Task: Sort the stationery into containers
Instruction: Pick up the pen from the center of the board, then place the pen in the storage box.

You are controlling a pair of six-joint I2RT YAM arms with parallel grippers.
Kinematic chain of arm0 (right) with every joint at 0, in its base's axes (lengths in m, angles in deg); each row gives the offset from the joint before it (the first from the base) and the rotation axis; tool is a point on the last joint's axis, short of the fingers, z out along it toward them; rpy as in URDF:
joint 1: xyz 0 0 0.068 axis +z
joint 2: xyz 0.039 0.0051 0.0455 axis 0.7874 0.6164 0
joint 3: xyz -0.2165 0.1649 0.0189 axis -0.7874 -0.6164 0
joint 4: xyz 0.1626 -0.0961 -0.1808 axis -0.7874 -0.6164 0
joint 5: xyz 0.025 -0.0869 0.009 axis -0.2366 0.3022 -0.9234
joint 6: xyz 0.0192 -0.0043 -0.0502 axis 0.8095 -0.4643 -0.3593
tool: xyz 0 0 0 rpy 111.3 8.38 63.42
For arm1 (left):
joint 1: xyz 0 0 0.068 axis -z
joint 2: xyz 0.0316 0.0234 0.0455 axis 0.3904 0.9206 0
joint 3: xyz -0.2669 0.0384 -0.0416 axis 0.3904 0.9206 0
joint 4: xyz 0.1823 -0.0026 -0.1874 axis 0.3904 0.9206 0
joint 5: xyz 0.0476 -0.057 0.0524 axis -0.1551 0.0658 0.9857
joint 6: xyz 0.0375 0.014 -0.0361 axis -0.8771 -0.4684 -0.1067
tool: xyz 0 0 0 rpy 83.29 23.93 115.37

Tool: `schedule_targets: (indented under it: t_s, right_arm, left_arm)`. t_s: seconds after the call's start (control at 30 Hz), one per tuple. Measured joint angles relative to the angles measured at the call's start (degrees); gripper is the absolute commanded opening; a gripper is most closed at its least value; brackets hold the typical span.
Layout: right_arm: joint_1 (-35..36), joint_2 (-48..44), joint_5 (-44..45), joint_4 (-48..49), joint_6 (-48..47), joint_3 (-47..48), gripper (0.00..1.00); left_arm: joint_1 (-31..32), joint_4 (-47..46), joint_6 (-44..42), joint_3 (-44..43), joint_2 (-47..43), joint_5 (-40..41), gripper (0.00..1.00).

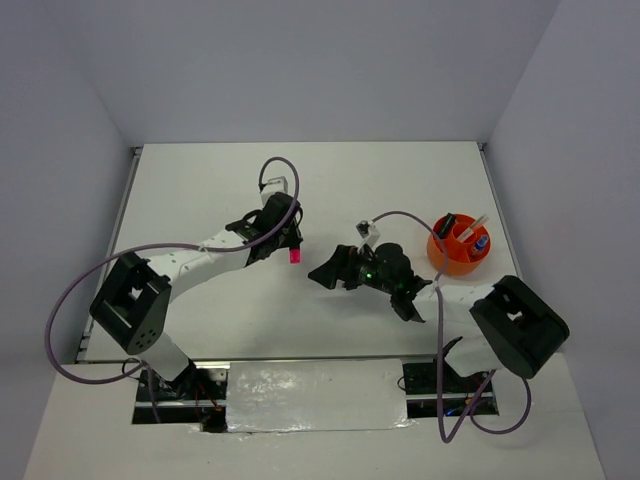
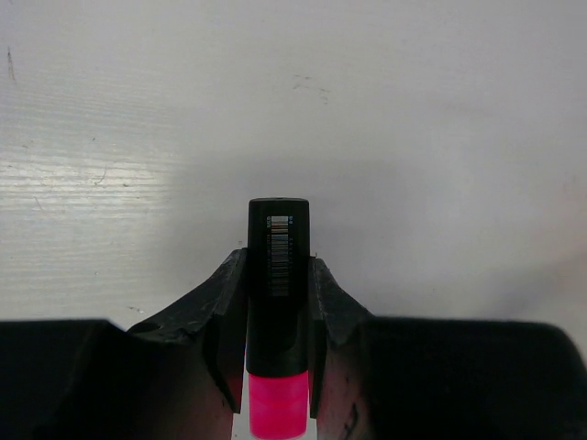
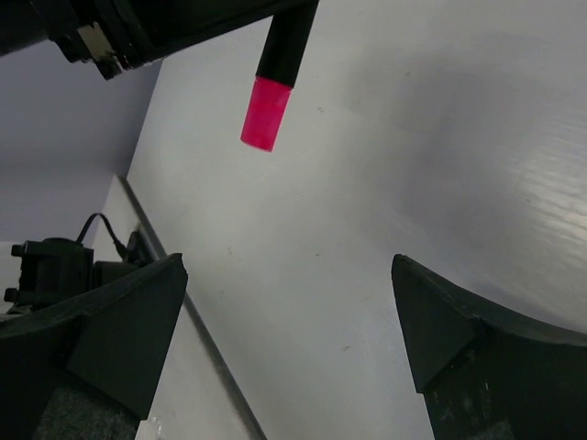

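Note:
My left gripper (image 1: pixel 290 238) is shut on a black highlighter with a pink cap (image 1: pixel 295 255) and holds it above the table's middle. In the left wrist view the highlighter (image 2: pixel 278 275) stands between the two fingers, pink cap toward the camera. My right gripper (image 1: pixel 326 273) is open and empty, a little right of the pink cap. In the right wrist view the highlighter (image 3: pixel 268 110) hangs at the upper left, beyond the spread fingers. The orange bowl (image 1: pixel 447 262) sits at the right with several stationery items in it.
The white table (image 1: pixel 200 190) ends at a dark rim on the left and near side. Purple cables loop from both arms. The right arm's black body lies between the highlighter and the bowl.

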Motion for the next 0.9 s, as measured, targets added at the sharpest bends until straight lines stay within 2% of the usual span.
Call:
schedule_targets:
  t_s: [0.23, 0.33, 0.47, 0.63, 0.77, 0.8, 0.87, 0.9]
  right_arm:
    - [4.02, 5.01, 1.44, 11.63, 2.10, -0.22, 0.92]
    - [4.24, 5.62, 3.96, 11.93, 2.05, 1.27, 0.90]
    - [4.24, 7.17, 6.62, 11.65, 1.84, 4.55, 0.80]
    - [4.24, 7.93, 8.63, 11.82, 1.73, 4.98, 0.56]
    - [4.24, 8.15, 9.11, 12.63, 1.90, 4.98, 0.30]
    - [4.24, 8.20, 9.22, 12.76, 1.77, 4.98, 0.00]
    - [3.93, 8.76, 9.53, 12.76, 2.25, 4.92, 0.00]
    - [3.87, 8.90, 9.62, 13.20, 2.60, 4.98, 0.00]
  left_arm:
    - [3.06, -0.07, 1.42, 0.00, -1.70, -0.02, 0.00]
    - [4.35, -0.20, 1.79, 0.00, -2.62, -0.42, 0.00]
    - [6.21, -0.68, 2.89, 0.02, -4.66, -0.48, 0.00]
    - [7.43, -1.40, 2.97, 0.00, -5.57, -0.46, 0.00]
    - [7.98, -1.46, 3.15, 0.02, -5.95, -0.42, 0.00]
    - [8.02, -1.53, 3.17, 0.02, -5.97, -0.39, 0.00]
    - [8.02, -1.70, 3.26, 0.04, -6.60, -0.20, 0.00]
    - [7.98, -1.88, 3.30, 0.11, -6.75, -0.02, 0.11]
